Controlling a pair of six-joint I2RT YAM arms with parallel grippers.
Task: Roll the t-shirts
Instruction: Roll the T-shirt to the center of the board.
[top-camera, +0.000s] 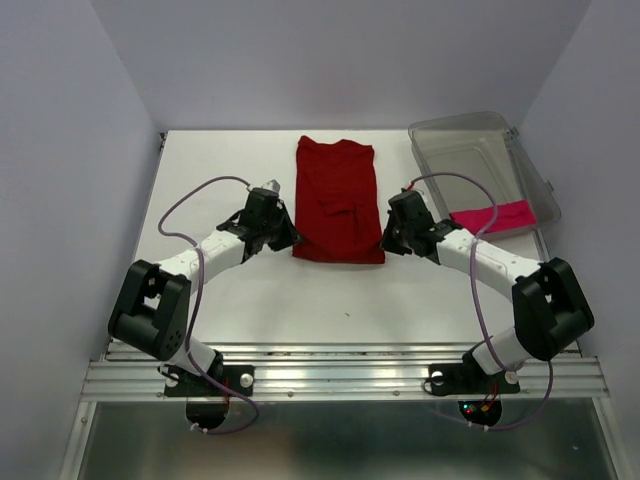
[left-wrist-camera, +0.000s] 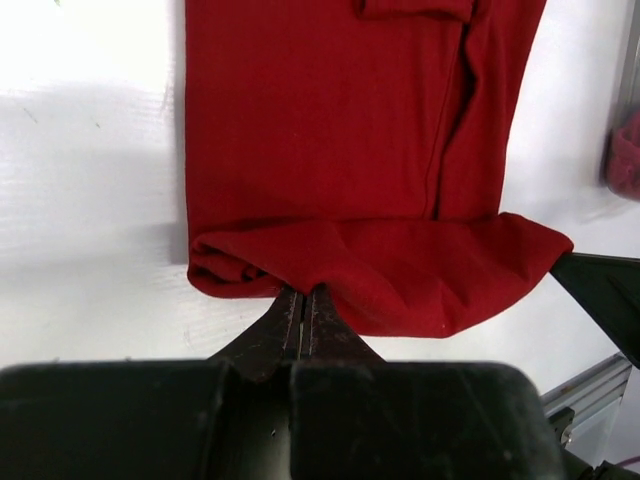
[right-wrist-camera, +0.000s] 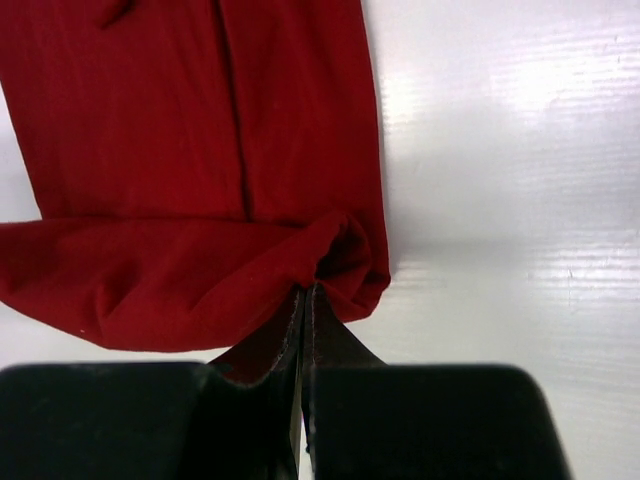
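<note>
- Pale walls close in a white tabletop (top-camera: 220, 290), and both arms reach from the metal rail (top-camera: 340, 375) at its near edge toward the middle
- left gripper (left-wrist-camera: 305, 296): fingers pressed flat together, the tips pinching the near turned-over edge of the crimson t-shirt (top-camera: 338, 195) close to that edge's left corner
- right gripper (right-wrist-camera: 305, 296): clenched the same way, its tips buried in the same fold near the right corner, with the cloth bunched around them
- Between the two grippers, the shirt's near edge is turned over on itself into a low, puffy fold that lies across the full width of the cloth
- Past that fold the crimson t-shirt lies flat on the tabletop as a long narrow rectangle, folded lengthwise and running away from the arms, with a sleeve flap showing on top near its middle
- magenta-pink t-shirt (top-camera: 490, 217): a small roll lying in the near end of the clear plastic bin (top-camera: 470, 135), to the right of the right arm and well apart from the crimson one
- The bin stands at the table's far right corner
</note>
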